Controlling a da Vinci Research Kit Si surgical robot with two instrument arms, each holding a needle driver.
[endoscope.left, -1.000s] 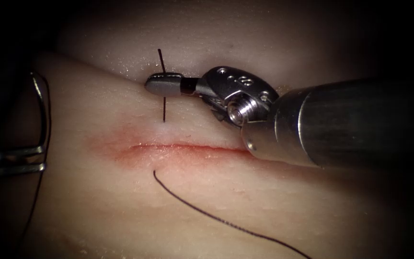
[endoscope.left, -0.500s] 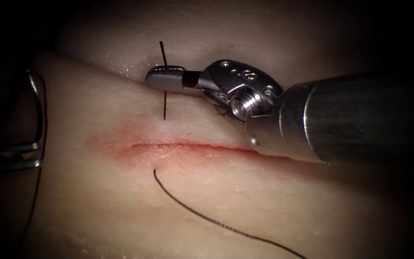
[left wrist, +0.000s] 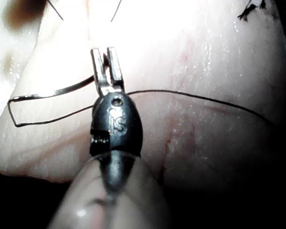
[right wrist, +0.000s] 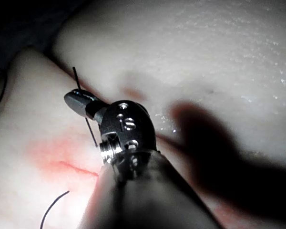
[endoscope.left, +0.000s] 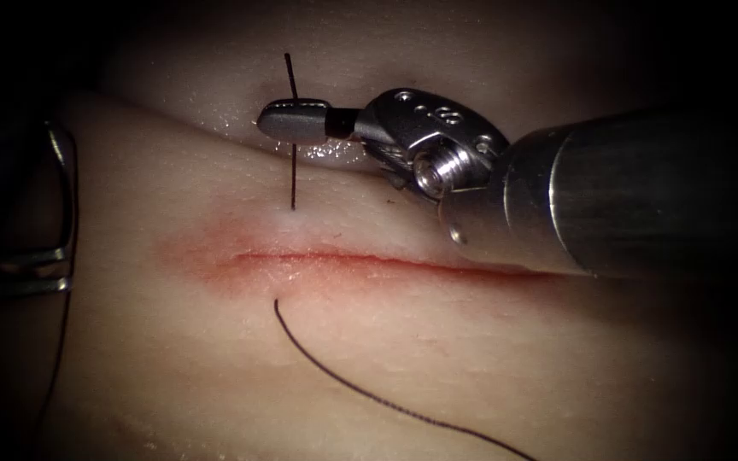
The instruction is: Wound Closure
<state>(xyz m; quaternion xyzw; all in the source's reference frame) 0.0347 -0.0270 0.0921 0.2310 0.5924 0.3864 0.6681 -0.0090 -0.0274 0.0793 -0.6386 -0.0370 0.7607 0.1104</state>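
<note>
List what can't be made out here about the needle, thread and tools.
- Needle: endoscope view, gripped by the left tool; its tip can't be made out.
- Thread: runs off the endoscope view's bottom edge.
- Left tool: endoscope view, cut off by the left edge and shadowed.

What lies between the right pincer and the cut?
In the endoscope view, thread runs from the right pincer, shut on it, into bare tissue above the cut. The left pincer holds the needle.
</note>
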